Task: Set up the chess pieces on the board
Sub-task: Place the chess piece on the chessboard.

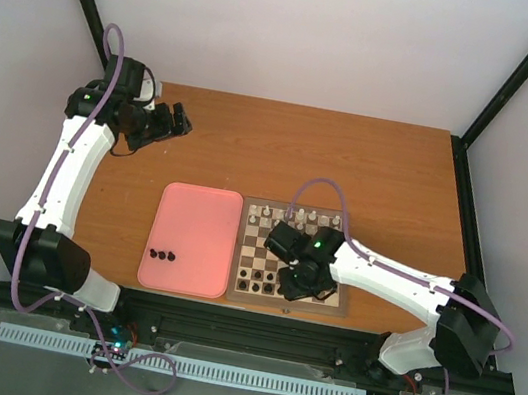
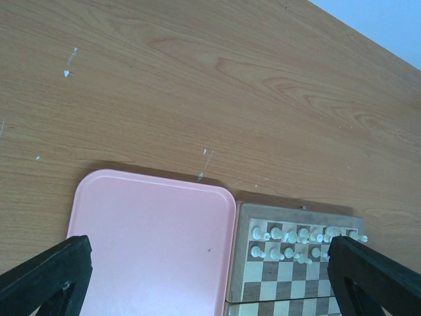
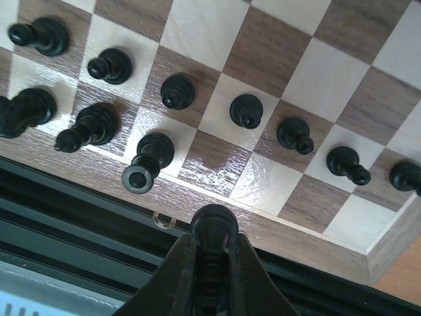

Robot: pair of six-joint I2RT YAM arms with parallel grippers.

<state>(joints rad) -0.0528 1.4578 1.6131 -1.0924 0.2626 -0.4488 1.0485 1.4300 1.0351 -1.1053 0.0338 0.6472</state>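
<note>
Piece (image 3: 214, 224) clamped betw. right gripper (image 3: 214, 242) fingers, at board (image 3: 296, 240) near edge; left gripper (image 2: 210, 276) jaws apart.

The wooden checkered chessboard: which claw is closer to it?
Right claw: over the chessboard's near edge, gripping a small black chess piece. Left claw: open, well off the board, over the wooden table's far-left part.

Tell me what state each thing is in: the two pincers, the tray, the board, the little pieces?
board, near rows partly filled with standing black pieces.
white pieces, upright in the board's two far rows.
pink tray, holds three loose black pieces.
left pincer, open, empty.
right pincer, shut on one black piece over the board's near border.
</note>
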